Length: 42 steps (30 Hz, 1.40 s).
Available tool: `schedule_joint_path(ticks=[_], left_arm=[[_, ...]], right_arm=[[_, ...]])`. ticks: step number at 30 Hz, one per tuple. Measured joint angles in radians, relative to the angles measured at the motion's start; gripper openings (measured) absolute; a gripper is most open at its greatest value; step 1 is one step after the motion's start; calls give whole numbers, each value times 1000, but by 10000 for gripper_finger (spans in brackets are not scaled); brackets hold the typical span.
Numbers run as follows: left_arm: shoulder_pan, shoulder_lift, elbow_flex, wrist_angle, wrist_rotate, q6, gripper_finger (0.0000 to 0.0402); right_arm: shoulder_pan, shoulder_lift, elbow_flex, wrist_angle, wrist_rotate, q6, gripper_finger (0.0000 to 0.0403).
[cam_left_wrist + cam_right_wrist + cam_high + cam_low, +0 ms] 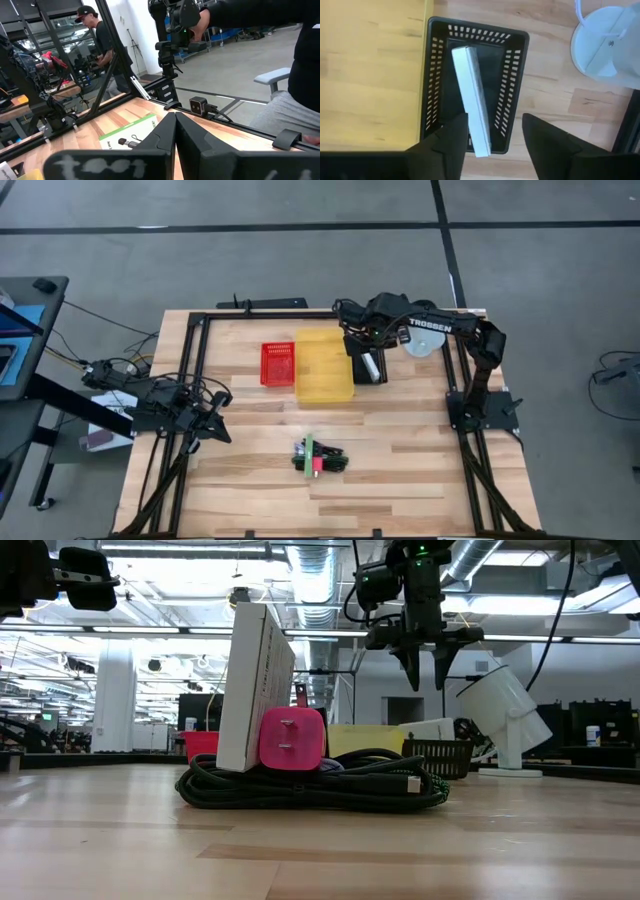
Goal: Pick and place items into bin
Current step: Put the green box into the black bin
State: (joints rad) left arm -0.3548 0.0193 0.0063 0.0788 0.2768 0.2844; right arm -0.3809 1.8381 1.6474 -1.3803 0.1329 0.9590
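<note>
My right gripper hangs open, pointing down, above a black slotted basket next to the yellow bin. A white bar lies slanted in that basket, one end toward its rim, and clear of the fingers. Nearer the table's front lies a pile: black cords, a red block and a flat white box with a green edge standing on them. My left gripper rests shut at the table's left, holding nothing.
A red basket stands left of the yellow bin. A white lamp stands just right of the black basket, close to my right arm. Black frame rails run along the table's sides. Bare wood lies between the bins and the pile.
</note>
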Motion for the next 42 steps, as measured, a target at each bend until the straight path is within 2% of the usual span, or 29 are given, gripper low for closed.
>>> schedule_joint_path(ticks=[6,13,19,34,42], left_arm=[[0,0,0,0,0,0,0],[0,0,0,0,0,0,0],[0,0,0,0,0,0,0],[0,0,0,0,0,0,0],[0,0,0,0,0,0,0]], right_arm=[[0,0,0,8,5,-8,200],[19,0,0,4,-3,-51,191],[64,0,0,0,-85,-55,184],[281,0,0,9,-111,19,222],[446,0,0,7,-103,71,228]])
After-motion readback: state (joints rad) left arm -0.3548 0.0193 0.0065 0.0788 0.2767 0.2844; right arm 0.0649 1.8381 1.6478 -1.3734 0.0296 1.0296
